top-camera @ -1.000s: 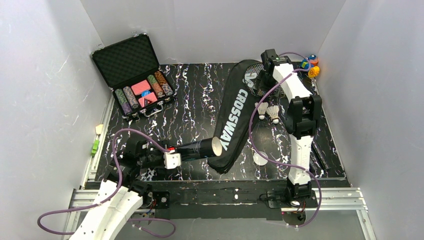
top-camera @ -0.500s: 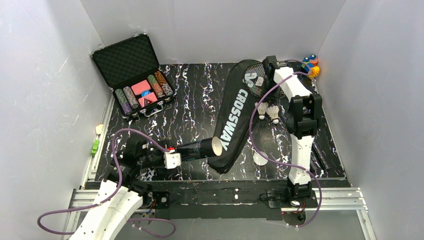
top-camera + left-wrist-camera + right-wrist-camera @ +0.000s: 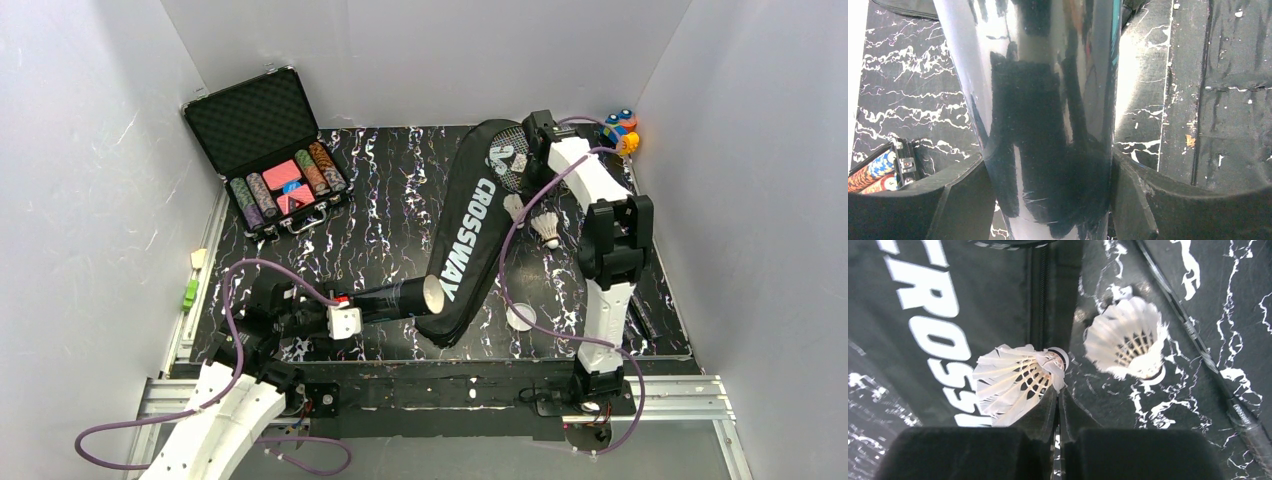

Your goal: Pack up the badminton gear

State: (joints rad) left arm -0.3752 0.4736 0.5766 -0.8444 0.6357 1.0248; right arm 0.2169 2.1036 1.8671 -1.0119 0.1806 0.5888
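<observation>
In the top view, the left gripper (image 3: 372, 306) is holding the long dark cylindrical tube (image 3: 400, 298) at lower centre, its open mouth facing the big black racket-shaped "CROSSWAY" bag (image 3: 470, 235). The right gripper (image 3: 516, 200) is hanging at upper right over one small white feather shuttlecock (image 3: 513, 207). A second shuttlecock (image 3: 547, 227) is sitting just beside it.

In the left wrist view, the fingers (image 3: 960, 200) are standing apart, clamped on the glossy tube across the centre.

In the right wrist view, the fingers (image 3: 1045, 412) are drawn almost together, pinching the feather shuttlecock's skirt at centre.

The shuttlecock pickup seems to be under way. Next, the gripper is likely needing to carry it to the tube's mouth, cork leading and feathers uncrushed.
</observation>
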